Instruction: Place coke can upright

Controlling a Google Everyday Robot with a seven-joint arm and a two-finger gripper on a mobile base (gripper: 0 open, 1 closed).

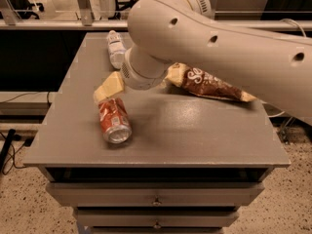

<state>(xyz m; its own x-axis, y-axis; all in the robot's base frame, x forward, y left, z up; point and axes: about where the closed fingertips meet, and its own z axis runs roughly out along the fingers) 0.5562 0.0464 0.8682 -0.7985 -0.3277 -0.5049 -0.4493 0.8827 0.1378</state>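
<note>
**Can down on its side, gripper right at its far end**

The coke can [114, 121] lies flat on the counter [195, 135], in the front-left part of the top. Its long axis runs from the back towards the front edge, swinging slightly right, and its silver end faces the front. The gripper [108, 87] hangs at the can's far end, so the can stretches away from it, forward and a touch to the right. The two look to be touching or as good as touching. The gripper is not clamped on the can, but whether it is open or closed, I cannot tell from here.

This one turns on that axis. To stand the can up, the far end most likely has to lift while the silver end pivots on the counter.

Now the room. The front edge is near the silver end, and that is the risk if the can rolls or slides forward. The left edge is not far either. To the right there is bare counter. The snack bag [209, 84] and the clear bottle [115, 48] sit well back, out of the way. The big arm [219, 48] comes in from the right and hides part of the rear.
</note>
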